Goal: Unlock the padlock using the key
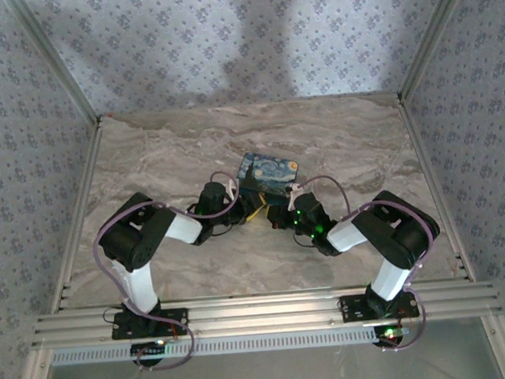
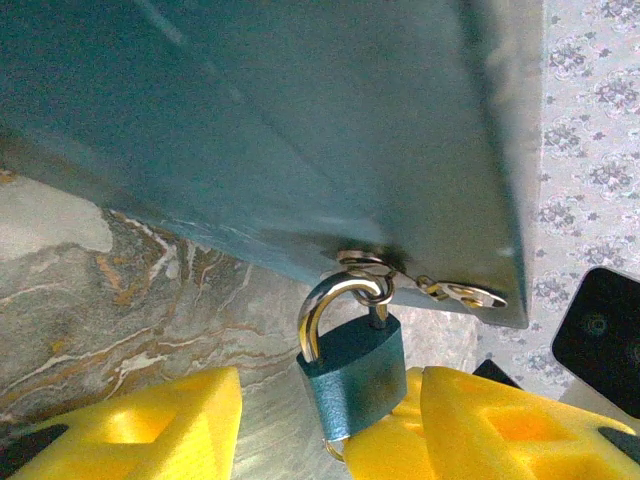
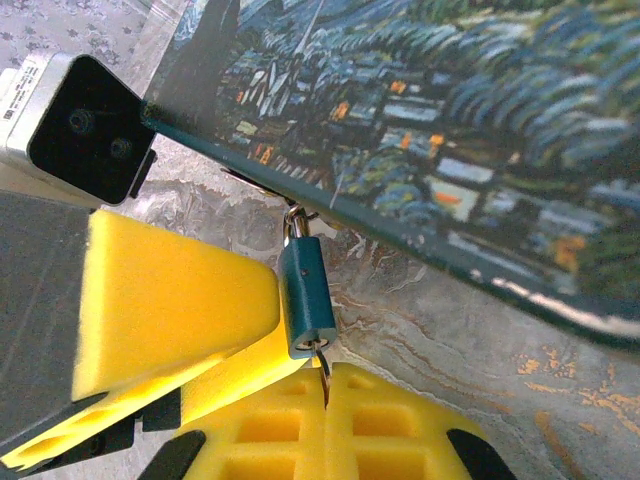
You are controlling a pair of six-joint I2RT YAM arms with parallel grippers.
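Right fingers (image 3: 340, 440) pressed together, pinching a thin metal key (image 3: 324, 368) that meets the bottom of the padlock (image 3: 305, 300). Left fingers (image 2: 150, 425) spread, straddling the padlock; one looks to touch its side, the other stands apart. Padlock: small, teal-blue body, shiny silver shackle, hooked through a metal hasp (image 2: 365, 262) on the lower edge of the starry-night print box (image 1: 269, 173). Box sits mid-table, both arms meeting at its near side. Table (image 1: 147, 162) grey-brown marble pattern. Walls (image 1: 225, 44) pale floral wallpaper; aluminium rail (image 1: 270, 312) along the near edge.
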